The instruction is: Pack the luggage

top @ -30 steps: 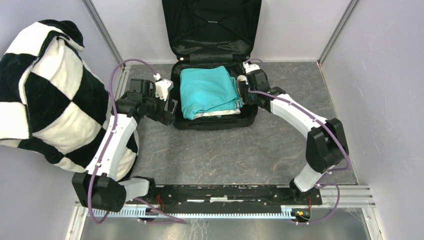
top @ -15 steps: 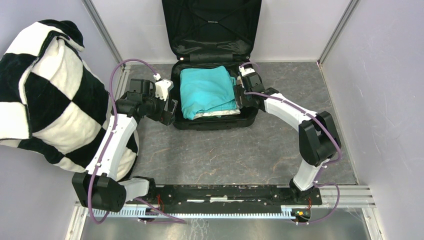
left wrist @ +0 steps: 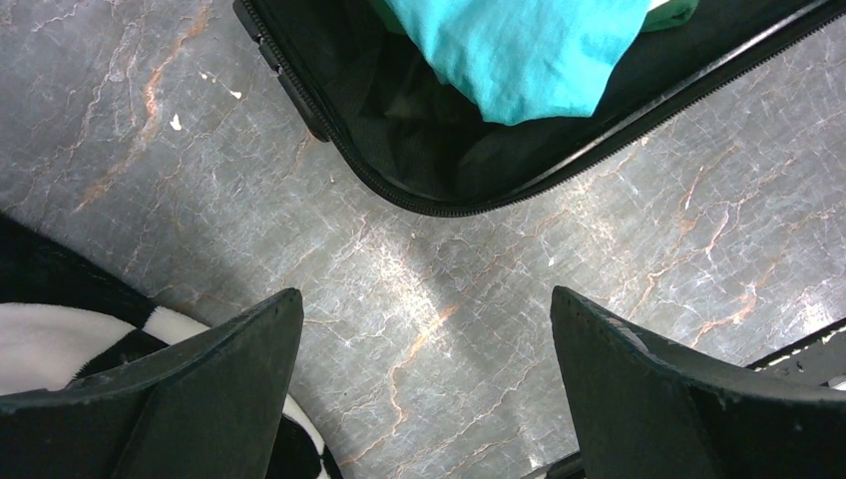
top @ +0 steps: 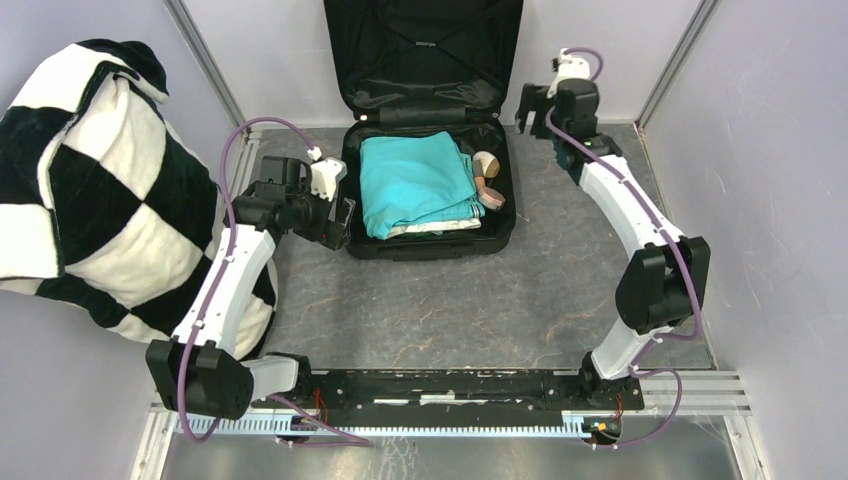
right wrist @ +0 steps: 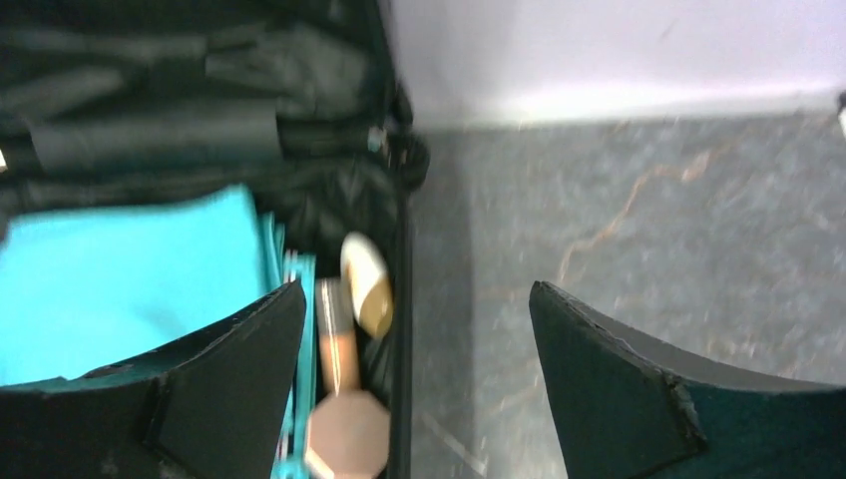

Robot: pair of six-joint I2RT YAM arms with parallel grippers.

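Suitcase [top: 430, 245]: open, far middle of table [top: 450, 310], lid against wall; I see teal cloth [top: 415, 185] inside.
Left gripper [left wrist: 424, 299]: fingers apart over table by suitcase corner.
Right gripper [right wrist: 416, 289]: fingers apart, empty.

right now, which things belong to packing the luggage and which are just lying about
Belongs to the job:
luggage, open
teal cloth inside it
tan containers beside the cloth

Lying about:
checkered blanket at the left
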